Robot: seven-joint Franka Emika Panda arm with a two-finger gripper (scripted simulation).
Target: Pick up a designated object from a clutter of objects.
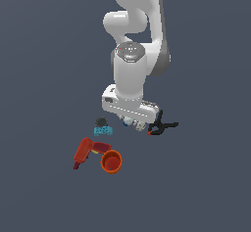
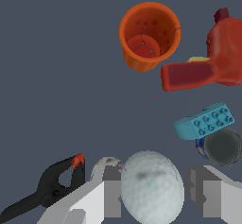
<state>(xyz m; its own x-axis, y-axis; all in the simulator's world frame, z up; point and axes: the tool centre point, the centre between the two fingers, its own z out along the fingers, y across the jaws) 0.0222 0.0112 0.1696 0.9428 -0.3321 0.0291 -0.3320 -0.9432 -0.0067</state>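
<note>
The designated object point(image 2: 151, 186), a small pale white-bluish ball, sits between my gripper's point(image 2: 154, 193) fingers point(image 2: 204, 191). The gripper is still open around it, one finger on each side. In the exterior view the ball point(image 1: 128, 121) shows just under the white hand, with the gripper point(image 1: 130, 120) low among the clutter of objects. A speckled grey-white ball point(image 2: 108, 162) lies right beside one finger and is partly hidden by it; the exterior view shows this speckled ball point(image 1: 140, 126) on the gripper's right.
A black clamp point(image 1: 162, 127) lies on the exterior view's right of the gripper. On its left are a dark-ended blue can and a teal block point(image 1: 103, 130). Nearer the camera lie a red power drill point(image 1: 87, 151) and an orange cup point(image 1: 112, 161).
</note>
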